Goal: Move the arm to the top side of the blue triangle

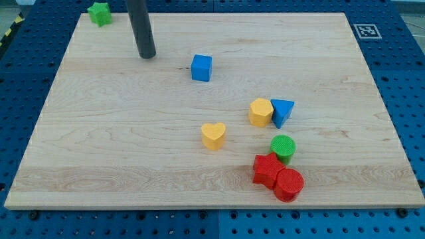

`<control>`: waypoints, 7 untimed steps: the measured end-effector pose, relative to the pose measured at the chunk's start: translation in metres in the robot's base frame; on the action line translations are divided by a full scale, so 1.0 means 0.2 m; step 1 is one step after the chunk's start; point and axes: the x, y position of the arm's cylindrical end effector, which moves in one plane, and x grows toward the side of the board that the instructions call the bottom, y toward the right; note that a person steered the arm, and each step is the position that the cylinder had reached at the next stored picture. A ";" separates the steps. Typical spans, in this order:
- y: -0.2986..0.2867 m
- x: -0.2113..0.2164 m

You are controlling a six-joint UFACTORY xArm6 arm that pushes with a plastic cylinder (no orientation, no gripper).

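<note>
The blue triangle (283, 111) lies right of the board's middle, touching a yellow hexagon block (261, 112) on its left. My tip (147, 56) rests on the board near the view's top left, far to the upper left of the blue triangle. A blue cube (201, 68) sits between the tip and the triangle, closer to the tip.
A yellow heart (213, 135) lies near the middle. A green cylinder (283, 147), a red star (268, 170) and a red cylinder (289, 184) cluster at the lower right. A green star (100, 13) sits at the top left corner. The wooden board (119, 146) lies on a blue pegboard.
</note>
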 end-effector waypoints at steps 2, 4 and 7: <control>0.04 0.05; 0.22 0.31; 0.78 0.49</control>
